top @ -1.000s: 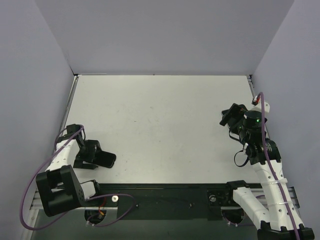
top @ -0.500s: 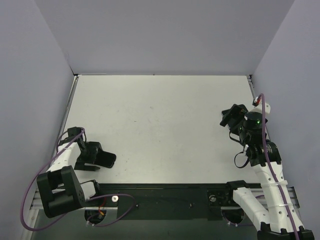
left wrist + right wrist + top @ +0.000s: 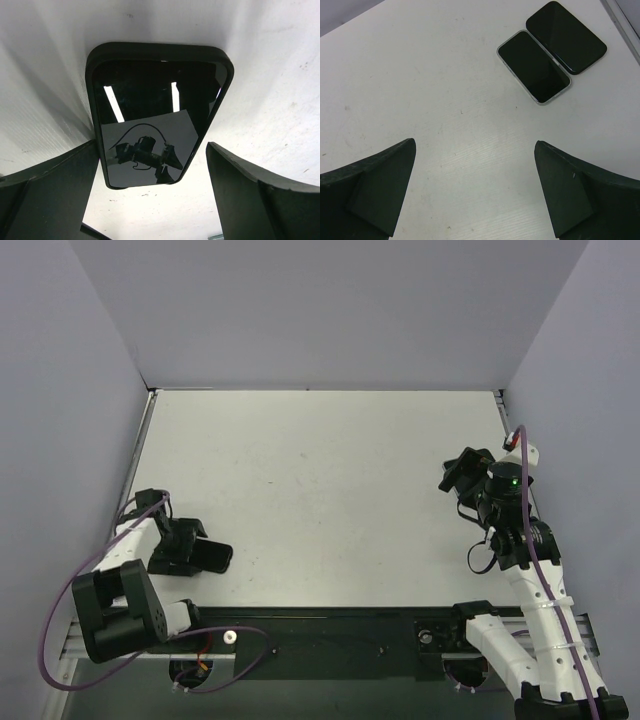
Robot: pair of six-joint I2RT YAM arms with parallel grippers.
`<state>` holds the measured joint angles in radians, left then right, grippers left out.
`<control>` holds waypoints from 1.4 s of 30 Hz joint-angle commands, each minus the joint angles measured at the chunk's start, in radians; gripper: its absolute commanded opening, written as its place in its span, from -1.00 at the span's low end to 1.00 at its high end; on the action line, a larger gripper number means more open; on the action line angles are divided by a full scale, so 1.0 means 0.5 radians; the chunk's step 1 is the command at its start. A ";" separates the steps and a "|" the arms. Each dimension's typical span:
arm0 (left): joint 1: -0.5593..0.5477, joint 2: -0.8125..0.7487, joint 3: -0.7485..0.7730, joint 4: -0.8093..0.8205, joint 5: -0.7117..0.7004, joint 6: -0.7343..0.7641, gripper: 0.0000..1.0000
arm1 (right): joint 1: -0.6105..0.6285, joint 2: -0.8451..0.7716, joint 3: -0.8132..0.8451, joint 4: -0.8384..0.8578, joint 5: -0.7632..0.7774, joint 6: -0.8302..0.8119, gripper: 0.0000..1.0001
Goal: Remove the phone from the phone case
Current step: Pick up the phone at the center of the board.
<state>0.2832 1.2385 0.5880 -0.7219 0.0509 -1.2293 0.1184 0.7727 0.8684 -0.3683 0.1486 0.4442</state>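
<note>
**The phone is in its case, between the left gripper's open fingers.**

The phone (image 3: 160, 120) lies flat on the white table (image 3: 320, 470), shiny screen up. The black case (image 3: 150, 50) wraps all round its edge, so the phone is inside it. From the top view, the case sits at about 8 o'clock on the table, near the left wall. The left gripper (image 3: 151, 146) has its fingers wide apart, one on each side of the case. One finger is just beside the case's edge, and I cannot tell if it touches. The right gripper (image 3: 475, 144) is at about 3 o'clock, fingers apart, with only table between them. In its view, at about 1 o'clock, a silver phone (image 3: 533, 66) and a black slab (image 3: 566, 37) lie side by side, touching.
</note>
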 commanded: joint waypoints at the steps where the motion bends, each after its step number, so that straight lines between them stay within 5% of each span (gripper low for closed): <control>1: -0.002 0.195 0.118 0.134 -0.083 -0.039 0.95 | -0.001 -0.005 -0.022 0.080 -0.003 0.013 1.00; 12: -0.002 0.517 0.293 -0.032 -0.249 -0.039 0.94 | -0.001 0.028 -0.022 0.092 -0.009 0.007 1.00; 19: -0.057 0.600 0.263 -0.059 -0.353 -0.039 0.67 | -0.001 0.038 -0.022 0.089 -0.003 0.004 1.00; 23: -0.073 0.560 0.257 0.011 -0.381 0.041 0.23 | -0.001 0.047 -0.022 0.086 -0.006 -0.002 1.00; 29: -0.082 0.285 0.198 0.225 -0.271 0.271 -1.00 | 0.002 0.071 -0.003 0.046 -0.021 0.013 1.00; 37: -0.290 0.281 0.474 0.355 0.329 0.829 -1.00 | 0.012 0.212 0.012 0.034 -0.208 0.075 1.00; 42: -0.733 0.220 0.505 0.627 0.604 0.820 -1.00 | 0.125 0.311 -0.025 0.114 -0.521 0.087 0.96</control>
<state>0.0772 1.3849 0.7834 -0.5770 0.1715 -0.8711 0.1314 0.9073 0.8600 -0.3553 0.0315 0.4732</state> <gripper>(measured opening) 0.866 0.996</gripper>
